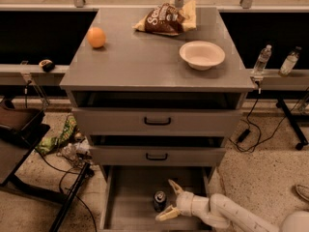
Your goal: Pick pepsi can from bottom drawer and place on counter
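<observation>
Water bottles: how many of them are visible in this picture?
2 bottles, both on the ledge right of the cabinet: one nearer it, one farther out. The gripper, open, is at the can in the bottom drawer.

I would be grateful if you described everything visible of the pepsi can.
The pepsi can is a small dark cylinder with a silvery top, standing upright on the flat grey floor of the pulled-out bottom drawer, near its middle. The gripper is just right of it in view, open, its fingers spread either side of the can; whether they touch it cannot be told.
</observation>
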You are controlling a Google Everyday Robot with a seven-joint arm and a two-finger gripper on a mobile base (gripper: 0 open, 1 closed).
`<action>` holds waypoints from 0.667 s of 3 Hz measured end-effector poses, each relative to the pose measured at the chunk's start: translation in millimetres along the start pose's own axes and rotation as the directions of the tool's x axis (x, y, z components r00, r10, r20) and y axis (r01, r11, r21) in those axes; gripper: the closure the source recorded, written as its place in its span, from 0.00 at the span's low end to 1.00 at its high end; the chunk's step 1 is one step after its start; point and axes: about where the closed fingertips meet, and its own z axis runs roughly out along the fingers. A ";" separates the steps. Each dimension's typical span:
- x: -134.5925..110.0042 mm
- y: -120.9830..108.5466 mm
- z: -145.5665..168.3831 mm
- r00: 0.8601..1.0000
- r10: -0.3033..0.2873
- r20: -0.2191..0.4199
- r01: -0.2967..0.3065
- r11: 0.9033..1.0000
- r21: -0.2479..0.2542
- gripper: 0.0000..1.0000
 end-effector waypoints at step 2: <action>41.4 2.9 26.5 0.999 0.000 -0.054 -0.002 0.999 -0.048 0.00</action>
